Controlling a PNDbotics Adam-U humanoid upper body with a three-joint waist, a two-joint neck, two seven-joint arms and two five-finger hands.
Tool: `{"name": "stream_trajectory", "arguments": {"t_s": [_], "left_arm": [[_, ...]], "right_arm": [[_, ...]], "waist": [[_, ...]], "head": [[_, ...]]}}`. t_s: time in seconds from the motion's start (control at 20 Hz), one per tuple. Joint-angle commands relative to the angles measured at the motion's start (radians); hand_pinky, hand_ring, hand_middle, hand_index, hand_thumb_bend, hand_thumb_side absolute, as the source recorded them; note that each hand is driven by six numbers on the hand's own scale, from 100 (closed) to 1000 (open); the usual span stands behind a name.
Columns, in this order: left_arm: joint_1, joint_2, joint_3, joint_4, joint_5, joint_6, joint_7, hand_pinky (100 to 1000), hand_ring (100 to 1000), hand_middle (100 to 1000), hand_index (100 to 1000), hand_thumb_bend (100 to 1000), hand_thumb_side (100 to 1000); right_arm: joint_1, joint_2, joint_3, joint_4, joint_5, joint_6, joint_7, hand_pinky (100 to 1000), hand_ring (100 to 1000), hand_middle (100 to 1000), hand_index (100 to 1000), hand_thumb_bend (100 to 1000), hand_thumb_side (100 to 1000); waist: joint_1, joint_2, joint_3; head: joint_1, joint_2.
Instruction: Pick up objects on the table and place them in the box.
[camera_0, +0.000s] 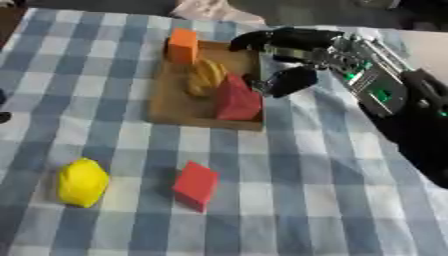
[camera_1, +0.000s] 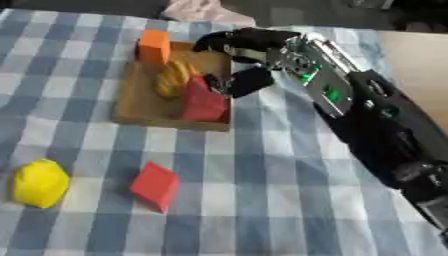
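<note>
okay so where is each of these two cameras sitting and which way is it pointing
Left eye view: in the robot's head, looking down at the checked tablecloth; right hand over the wooden box.
Right eye view: beside it, same downward aim; more of the right arm shows.
Both share the yellow object and red block.

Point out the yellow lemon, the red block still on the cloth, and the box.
yellow lemon (camera_0: 83, 182), left eye view, middle of its body.
red block (camera_0: 195, 185), left eye view, its top face.
box (camera_0: 175, 107), left eye view, bare wooden floor.
</note>
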Motion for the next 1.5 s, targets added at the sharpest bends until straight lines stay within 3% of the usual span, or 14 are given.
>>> {"name": "stream_trajectory", "arguments": {"t_s": [0.05, 0.15, 0.2, 0.25, 0.4, 0.55, 0.95, 1.15, 1.3, 1.5], "left_arm": [[-0.003, 0.01, 0.005, -0.021, 0.001, 0.0, -0.001, 787, 821, 708, 823, 155, 937], [-0.003, 0.01, 0.004, -0.021, 0.001, 0.0, -0.001, 787, 821, 708, 823, 155, 937], [-0.001, 0.01, 0.005, -0.021, 0.001, 0.0, 0.0, 787, 821, 708, 822, 152, 934], [0.002, 0.013, 0.008, -0.021, 0.0, 0.001, 0.002, 787, 821, 708, 822, 150, 932], [0.006, 0.03, 0.016, -0.021, -0.006, 0.001, 0.012, 787, 821, 708, 822, 142, 924], [-0.002, 0.065, 0.019, -0.021, -0.016, -0.005, 0.018, 789, 822, 711, 825, 128, 908], [-0.08, 0.223, 0.016, -0.021, -0.085, -0.024, 0.028, 806, 831, 732, 853, 100, 855], [-0.117, 0.317, 0.002, -0.021, -0.142, 0.002, -0.003, 820, 838, 746, 871, 100, 845], [-0.133, 0.387, -0.023, -0.021, -0.185, 0.039, -0.043, 840, 846, 761, 893, 106, 777], [-0.14, 0.486, -0.077, -0.021, -0.246, 0.096, -0.104, 886, 869, 780, 906, 336, 701]], "right_arm": [[-0.022, -0.016, -0.018, -0.02, -0.023, 0.008, 0.004, 1000, 1000, 1000, 1000, 100, 668], [-0.021, -0.019, -0.018, -0.028, -0.031, 0.016, 0.002, 1000, 1000, 1000, 1000, 100, 668], [-0.023, -0.022, -0.019, -0.034, -0.035, 0.021, 0.0, 930, 1000, 999, 1000, 100, 586], [-0.029, -0.034, -0.032, -0.048, -0.044, 0.03, -0.008, 901, 1000, 933, 1000, 100, 549], [-0.038, -0.082, -0.094, -0.111, -0.083, 0.069, -0.047, 867, 964, 846, 951, 100, 590], [-0.021, -0.141, -0.162, -0.179, -0.125, 0.067, -0.089, 863, 948, 821, 935, 100, 548], [0.141, -0.31, -0.34, -0.358, -0.234, -0.026, -0.198, 849, 900, 774, 929, 100, 589], [0.235, -0.377, -0.434, -0.452, -0.292, -0.014, -0.257, 847, 891, 761, 918, 100, 593], [0.305, -0.408, -0.485, -0.522, -0.336, 0.011, -0.3, 846, 884, 752, 902, 100, 566], [0.404, -0.421, -0.544, -0.621, -0.397, 0.052, -0.361, 846, 873, 739, 893, 100, 557]], "waist": [[0.006, -0.024, -0.002], [0.007, -0.024, -0.003], [0.008, -0.026, -0.006], [0.011, -0.03, -0.012], [0.019, -0.038, -0.029], [0.029, -0.046, -0.044], [0.071, -0.06, -0.107], [0.088, -0.059, -0.139], [0.098, -0.058, -0.156], [0.106, -0.057, -0.171]], "head": [[0.0, 0.0], [0.0, 0.0], [0.003, 0.003], [0.01, 0.007], [0.03, 0.015], [0.046, 0.019], [0.096, 0.029], [0.129, 0.025], [0.141, 0.025], [0.149, 0.027]]}}
